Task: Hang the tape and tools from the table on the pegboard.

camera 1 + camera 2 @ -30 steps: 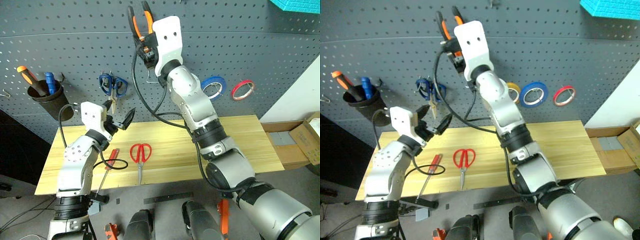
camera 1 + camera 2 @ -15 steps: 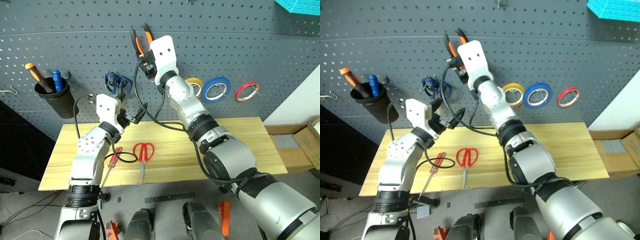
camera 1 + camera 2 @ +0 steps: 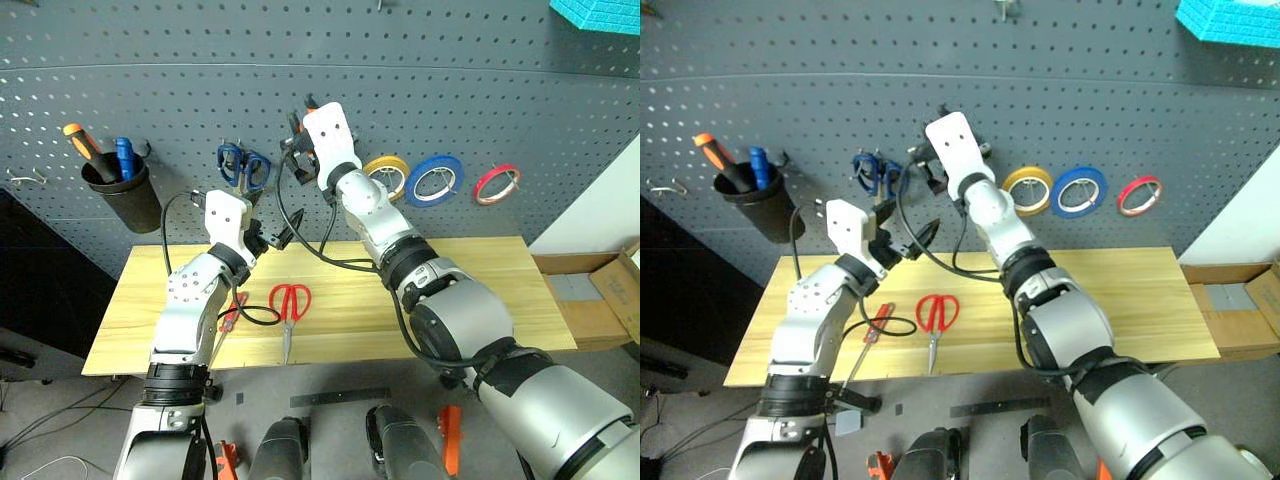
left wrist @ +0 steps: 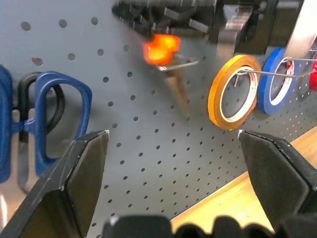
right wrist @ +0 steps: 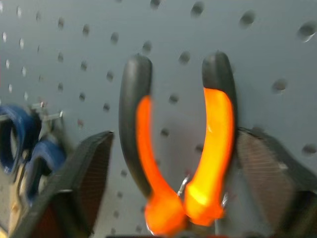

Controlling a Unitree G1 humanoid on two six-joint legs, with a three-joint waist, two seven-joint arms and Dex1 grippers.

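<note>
The orange-and-black pliers (image 5: 218, 134) hang handles-up on a metal hook of the dark grey pegboard (image 3: 480, 90), between the blue scissors and the yellow roll. My right gripper (image 3: 300, 140) is open, one finger on each side of the handles. The left gripper (image 3: 268, 238) stands open and holds nothing, just below and left of them, above the table's (image 3: 480, 290) back edge. The red-handled scissors (image 3: 288, 305) and the red-handled screwdriver (image 3: 228, 315) lie on the table; the left arm hides part of the screwdriver. The red tape (image 3: 497, 183) hangs on the pegboard at the right.
On the board hang blue scissors (image 3: 240, 165), a yellow roll (image 3: 385, 172), a blue roll (image 3: 433, 178) and a black cup (image 3: 125, 195) with an orange and a blue handle in it. A black cable (image 3: 255, 318) loops beside the scissors. Cardboard boxes (image 3: 600, 290) stand right of the table.
My right gripper has come down along the pegboard with the pliers to the hook, and its fingers have spread off the handles. The left arm has shifted slightly right.
</note>
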